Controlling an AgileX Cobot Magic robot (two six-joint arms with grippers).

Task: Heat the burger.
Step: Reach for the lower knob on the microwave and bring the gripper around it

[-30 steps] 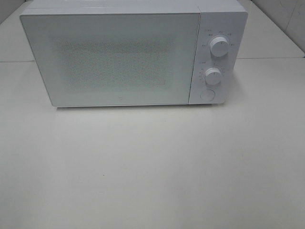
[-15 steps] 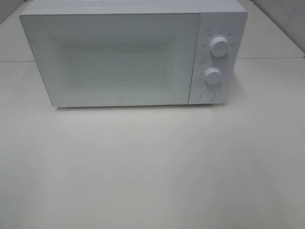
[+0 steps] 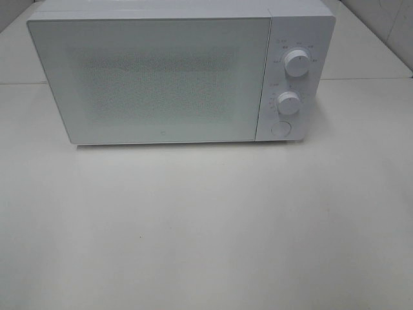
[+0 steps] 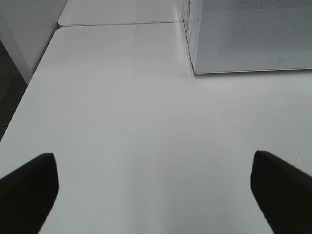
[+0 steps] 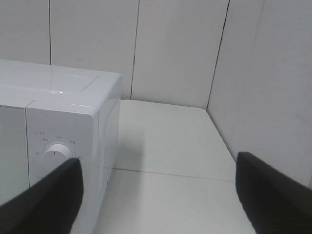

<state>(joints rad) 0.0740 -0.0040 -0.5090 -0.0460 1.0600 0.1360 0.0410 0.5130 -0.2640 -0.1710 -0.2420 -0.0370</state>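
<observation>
The burger is out of view in every frame. A white microwave [image 3: 168,71] stands at the back of the white table [image 3: 206,226] with its door shut; its corner also shows in the left wrist view [image 4: 248,36] and its dial side in the right wrist view [image 5: 58,141]. Neither arm appears in the exterior high view. My left gripper [image 4: 153,190] is open over bare tabletop, left of the microwave's front. My right gripper [image 5: 158,195] is open with nothing between its fingers, to the right of the microwave's control panel.
Two round dials [image 3: 295,62] and a round button [image 3: 280,128] sit on the microwave's right panel. White wall panels [image 5: 175,48] close the back and right side. The table's left edge [image 4: 29,83] drops off beside the left gripper.
</observation>
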